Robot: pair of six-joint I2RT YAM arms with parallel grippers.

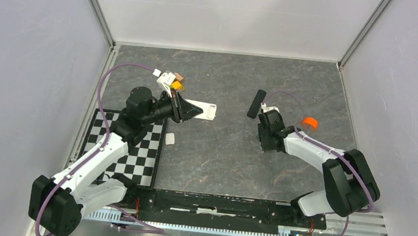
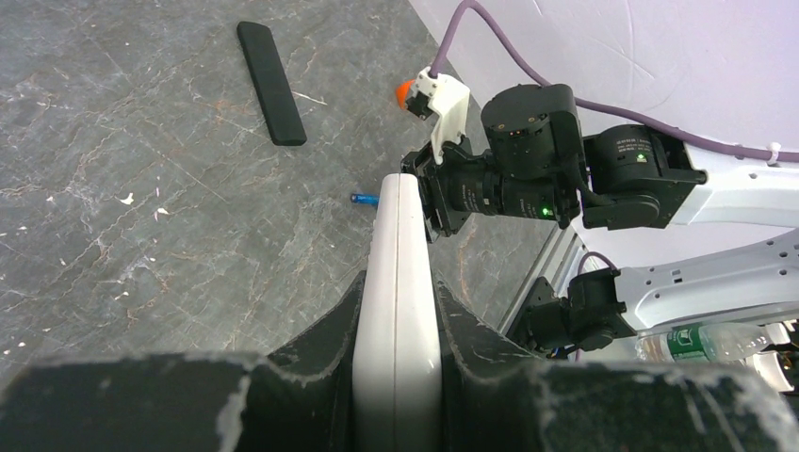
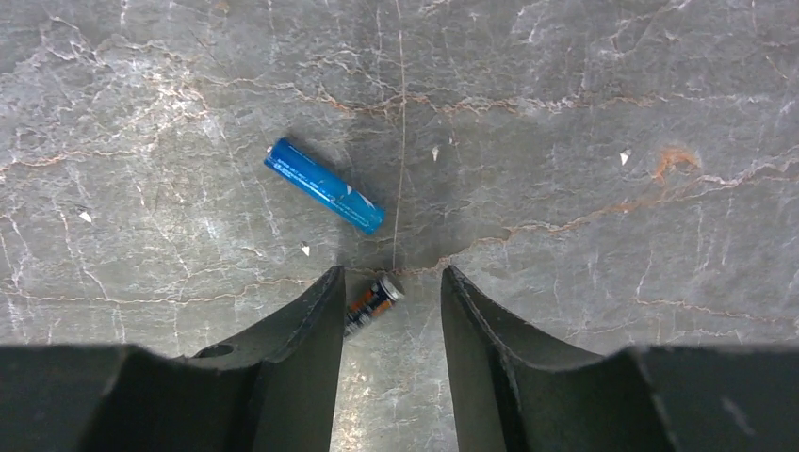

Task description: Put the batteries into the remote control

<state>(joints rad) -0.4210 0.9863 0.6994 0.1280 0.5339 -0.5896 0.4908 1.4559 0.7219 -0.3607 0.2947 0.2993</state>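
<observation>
Top view: left gripper [image 1: 196,112] clamps the white remote control [image 1: 209,111] by one end.
Left wrist: remote control edge-on between the fingers; blue battery [image 2: 364,199] on the counter [image 2: 141,207] beyond.
Right wrist: right gripper [image 3: 391,315] half-open, straddling the second battery [image 3: 373,302].

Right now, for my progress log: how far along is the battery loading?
Done: the left tool grips the remote control edge-on. In hand: the right tool stands open around the dark battery, not yet clamped. Left: that one and the blue battery, both on the table, have yet to go in.
</observation>
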